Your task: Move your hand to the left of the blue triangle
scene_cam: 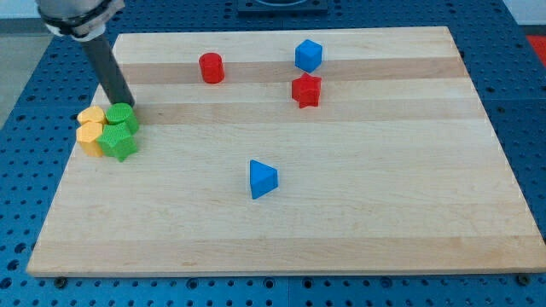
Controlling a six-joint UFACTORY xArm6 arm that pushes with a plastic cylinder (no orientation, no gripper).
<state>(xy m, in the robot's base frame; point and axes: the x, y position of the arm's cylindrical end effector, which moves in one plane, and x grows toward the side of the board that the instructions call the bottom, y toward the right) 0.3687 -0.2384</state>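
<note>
The blue triangle (263, 179) lies near the middle of the wooden board (367, 222), slightly toward the view's bottom. My tip (130, 107) is at the board's left side, far to the upper left of the blue triangle. It touches or nearly touches the top of a green cylinder (120, 116) in a cluster of blocks. The dark rod slants up to the view's top left.
The left cluster holds the green cylinder, a green star-like block (120, 142), a yellow heart-shaped block and a yellow block (88, 136). A red cylinder (212, 67), a blue cube-like block (308, 55) and a red star-like block (306, 89) sit toward the view's top.
</note>
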